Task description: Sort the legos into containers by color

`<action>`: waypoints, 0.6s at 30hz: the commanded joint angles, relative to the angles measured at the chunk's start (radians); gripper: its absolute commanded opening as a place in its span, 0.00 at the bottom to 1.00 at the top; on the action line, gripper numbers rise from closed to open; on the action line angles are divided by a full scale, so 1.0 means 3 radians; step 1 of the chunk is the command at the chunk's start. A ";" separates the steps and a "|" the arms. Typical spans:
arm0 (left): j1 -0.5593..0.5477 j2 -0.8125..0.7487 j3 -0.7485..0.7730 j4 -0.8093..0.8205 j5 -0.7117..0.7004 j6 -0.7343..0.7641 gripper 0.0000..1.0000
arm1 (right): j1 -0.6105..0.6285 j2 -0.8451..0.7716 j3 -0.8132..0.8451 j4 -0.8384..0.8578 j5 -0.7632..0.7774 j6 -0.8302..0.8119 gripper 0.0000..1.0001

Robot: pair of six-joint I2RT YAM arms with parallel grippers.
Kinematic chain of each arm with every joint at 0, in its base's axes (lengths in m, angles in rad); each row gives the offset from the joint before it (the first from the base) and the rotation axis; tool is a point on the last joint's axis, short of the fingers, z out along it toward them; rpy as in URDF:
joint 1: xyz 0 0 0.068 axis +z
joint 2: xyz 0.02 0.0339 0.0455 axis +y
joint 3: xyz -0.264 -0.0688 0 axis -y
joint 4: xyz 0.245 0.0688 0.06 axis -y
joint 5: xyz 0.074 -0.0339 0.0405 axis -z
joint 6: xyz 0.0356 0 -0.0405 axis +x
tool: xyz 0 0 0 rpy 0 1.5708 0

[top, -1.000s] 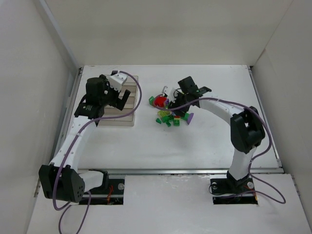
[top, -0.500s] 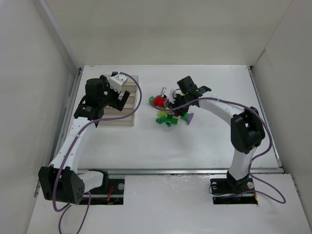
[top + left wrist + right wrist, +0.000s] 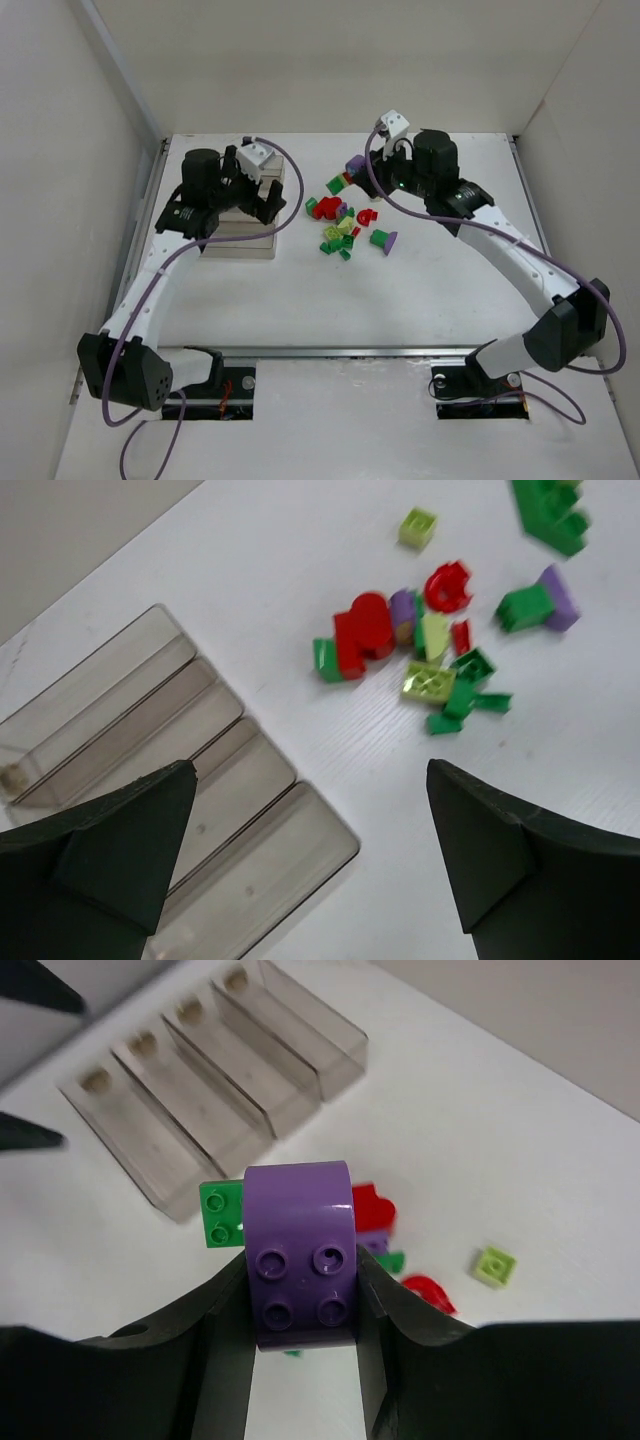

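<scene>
Right pincer (image 3: 303, 1298) clamps 1 purple lego (image 3: 300, 1228); left pincer (image 3: 310, 810) gapes wide, empty.

The top external camera is fixed high above the near edge of the table (image 3: 300, 300). It looks down from far off, taking in the whole clear tray (image 3: 240, 246) and the loose legos (image 3: 345, 228) to its right.

The left wrist camera hangs close above the tray (image 3: 250, 815) and faces down across the edge nearest the legos (image 3: 420, 660). Its own fingers (image 3: 110, 850) fill the lower corners.

The right wrist camera sits beyond the legos (image 3: 372, 1210), looking back and down toward the tray (image 3: 220, 1080). A purple brick (image 3: 300, 1250) between its fingers (image 3: 410, 1330) is very near the lens.

All three views share the tray and the legos beside it.
</scene>
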 commanded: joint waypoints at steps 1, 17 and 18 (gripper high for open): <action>-0.0050 0.0171 0.0400 0.0209 0.0369 -0.0710 1.00 | 0.0236 -0.0017 -0.0037 0.0629 0.0202 0.0904 0.00; -0.0152 0.1117 0.1132 -0.0450 0.1643 -0.1699 0.84 | 0.0528 -0.0268 -0.0379 0.1094 0.0683 0.1114 0.00; -0.0193 0.1117 0.1132 -0.0450 0.1643 -0.1653 0.84 | 0.0528 -0.0268 -0.0379 0.1094 0.0683 0.1114 0.00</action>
